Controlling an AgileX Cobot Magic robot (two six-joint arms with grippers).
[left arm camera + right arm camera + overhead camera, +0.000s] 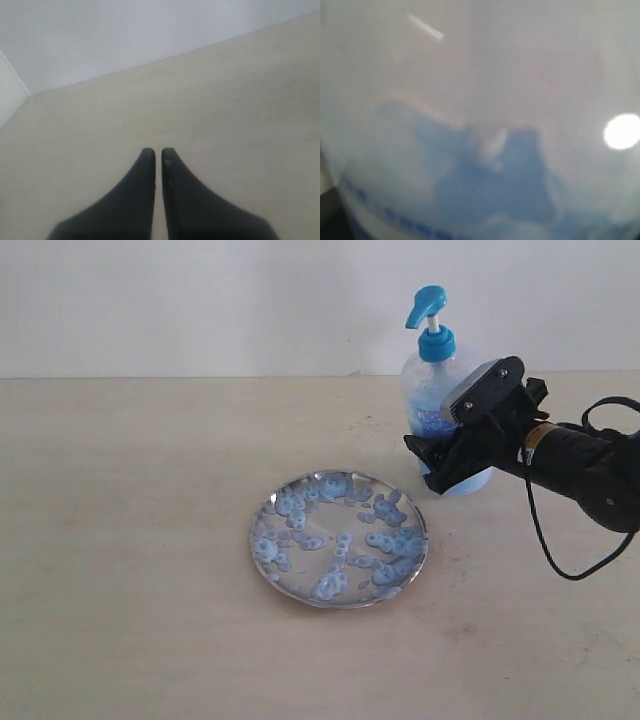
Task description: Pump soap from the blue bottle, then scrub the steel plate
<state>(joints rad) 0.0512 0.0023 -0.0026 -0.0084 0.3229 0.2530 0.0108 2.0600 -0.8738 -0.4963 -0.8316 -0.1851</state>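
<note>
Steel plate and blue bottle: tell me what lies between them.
Exterior view: only a narrow strip of bare table separates the steel plate from the blue bottle. The right gripper is at the bottle's lower part, just above that strip.

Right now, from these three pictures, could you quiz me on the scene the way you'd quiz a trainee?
1. What dots the steel plate?
2. Which gripper is at the blue bottle: A the left, B the right, C neither?
3. True or false: the left gripper holds a sponge.

Key:
1. Pale-blue flower-like patterns.
2. B: the right gripper is low on the bottle's body.
3. False: its fingers are nearly together with nothing between them.
</note>
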